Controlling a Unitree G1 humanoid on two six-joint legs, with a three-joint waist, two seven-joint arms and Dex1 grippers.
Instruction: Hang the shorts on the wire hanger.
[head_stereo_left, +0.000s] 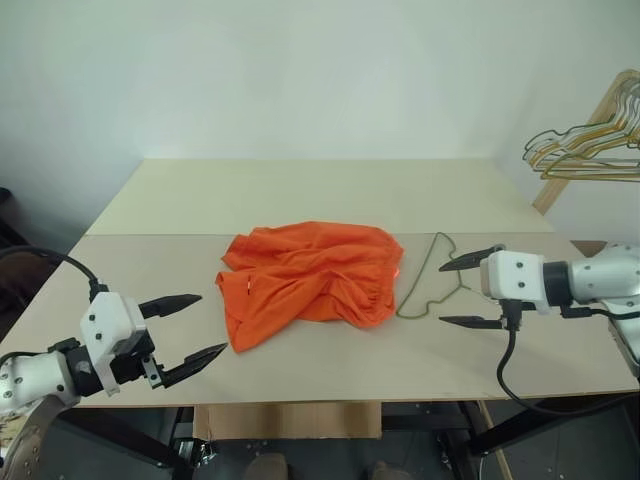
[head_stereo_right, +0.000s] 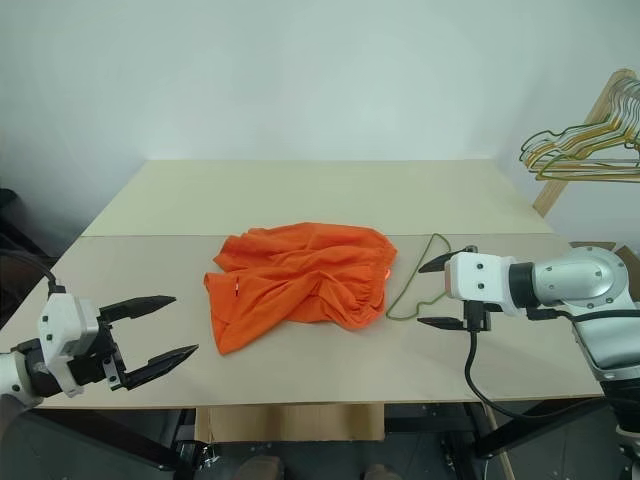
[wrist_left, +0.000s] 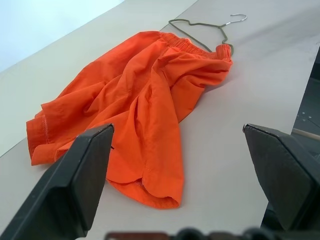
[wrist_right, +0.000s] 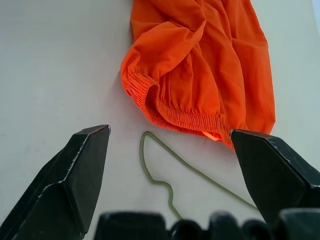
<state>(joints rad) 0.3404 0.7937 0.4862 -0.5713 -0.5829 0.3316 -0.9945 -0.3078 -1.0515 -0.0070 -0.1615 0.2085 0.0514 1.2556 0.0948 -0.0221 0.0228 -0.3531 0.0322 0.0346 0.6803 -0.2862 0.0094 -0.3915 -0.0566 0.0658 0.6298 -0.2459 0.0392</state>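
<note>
The shorts (head_stereo_left: 310, 280) lie in a crumpled orange heap near the middle of the pale table (head_stereo_left: 300, 195), flat on the surface, with the gathered waistband turned toward the robot's right and the leg openings toward its left. The wire hanger (head_stereo_left: 432, 275) lies flat on the table just beside that waistband, on the right side of the heap; part of its frame seems to run under or against the fabric edge, though whether it is tucked beneath cannot be told. Its small hook points away from the shorts. The left gripper (head_stereo_left: 185, 338) hovers off the near left corner of the heap, its two black fingers spread wide and holding nothing, aimed across toward the fabric. The right gripper (head_stereo_left: 470, 290) hangs just over the hanger's frame, fingers likewise spread wide and empty, angled down at the wire. This placing looks deliberate: each arm faces the thing nearest to it, so the right can take the hanger while the left deals with the cloth. Neither has touched anything, so the task seems to be at its very start. The thin wire lying flat on the board will likely be hard to pinch, and the soft fabric may bunch when lifted. A bunch of gold and grey hangers (head_stereo_left: 585, 145) hangs on a wooden rack at the far right, well apart from the work.
</note>
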